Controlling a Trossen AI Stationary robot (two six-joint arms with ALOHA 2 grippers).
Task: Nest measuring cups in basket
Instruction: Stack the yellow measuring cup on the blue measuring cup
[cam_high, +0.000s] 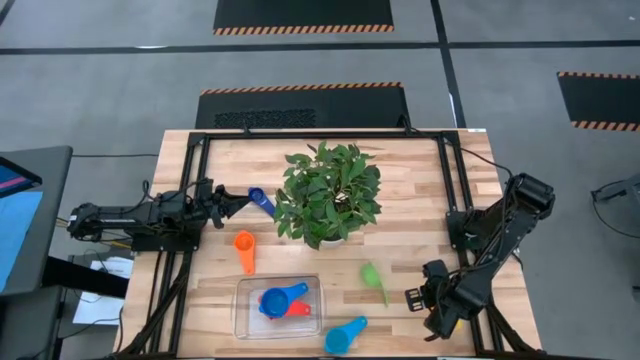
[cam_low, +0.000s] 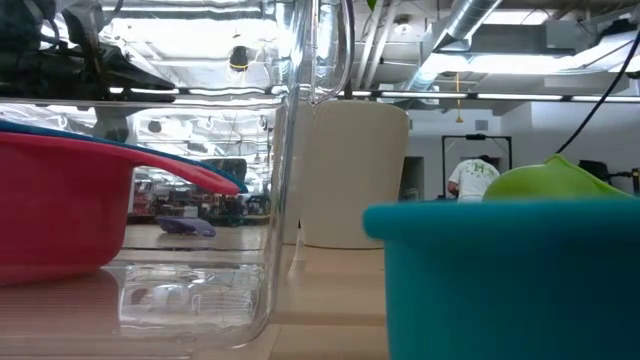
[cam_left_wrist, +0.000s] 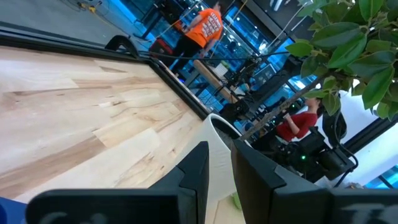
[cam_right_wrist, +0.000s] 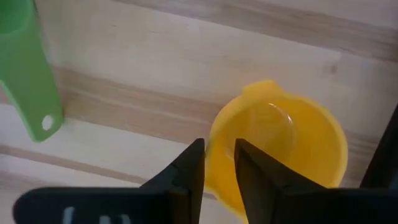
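Two near-closed hands: right hand (cam_right_wrist: 219, 163) at yellow cup's (cam_right_wrist: 292, 149) rim, left hand (cam_left_wrist: 219, 168) empty beside potted plant (cam_high: 328, 195).

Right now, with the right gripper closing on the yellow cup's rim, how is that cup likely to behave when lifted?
The yellow cup looks like rigid moulded plastic, so it should probably stay stiff. It is small and hollow, likely light. The right gripper straddles only its thin, glossy rim, so it may slip or swing; its round bowl could skid on the smooth table if nudged.
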